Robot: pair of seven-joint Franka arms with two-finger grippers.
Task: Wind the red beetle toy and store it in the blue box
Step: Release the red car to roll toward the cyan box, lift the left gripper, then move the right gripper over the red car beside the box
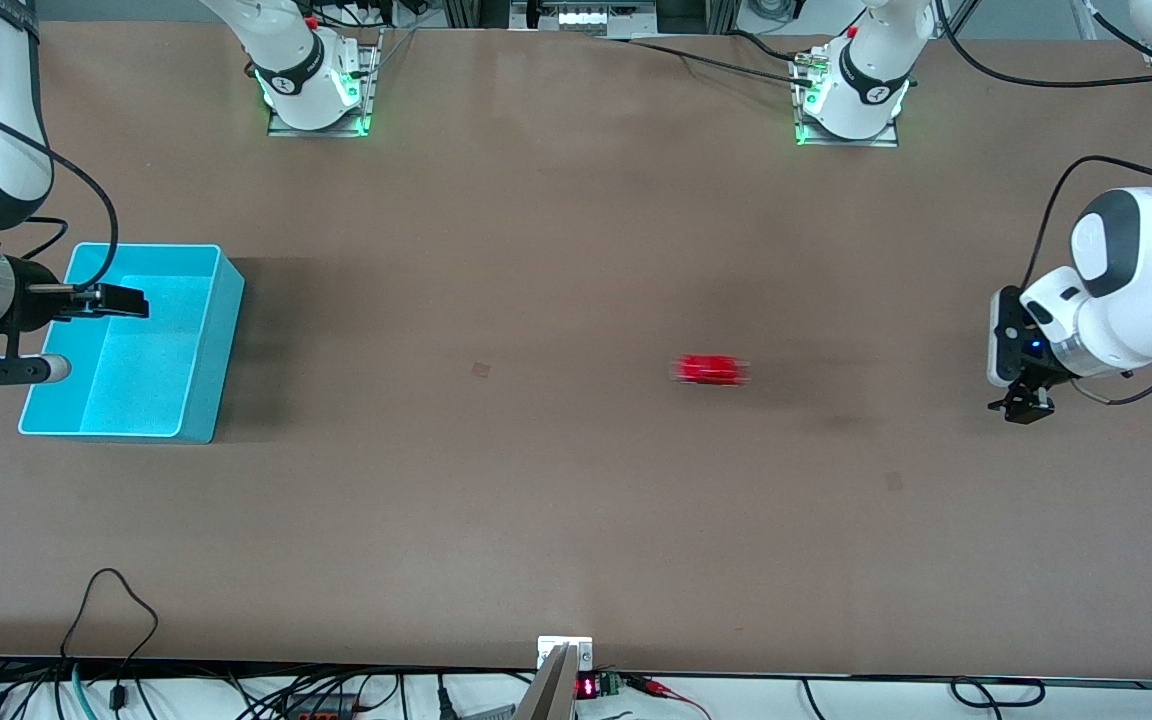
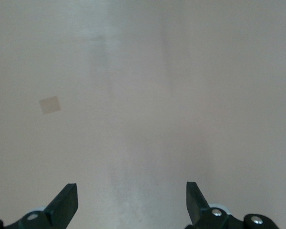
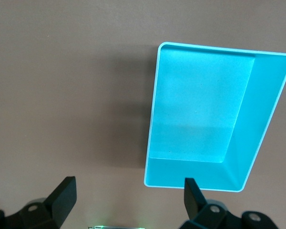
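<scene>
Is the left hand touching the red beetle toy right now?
Apart. The front view shows bare table between the red beetle toy and the open left hand; the left wrist view shows nothing between its fingers.

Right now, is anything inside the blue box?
No. The blue box shows only its bare blue floor. The red beetle toy sits out on the table.

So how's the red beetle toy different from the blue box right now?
The red beetle toy is tiny and looks motion-blurred on the open table; the blue box is far bigger and sharp. The toy sits nearer the left arm's end, the box at the right arm's end, under the open right gripper. The box holds nothing. Both rest on the table, ungripped.
</scene>
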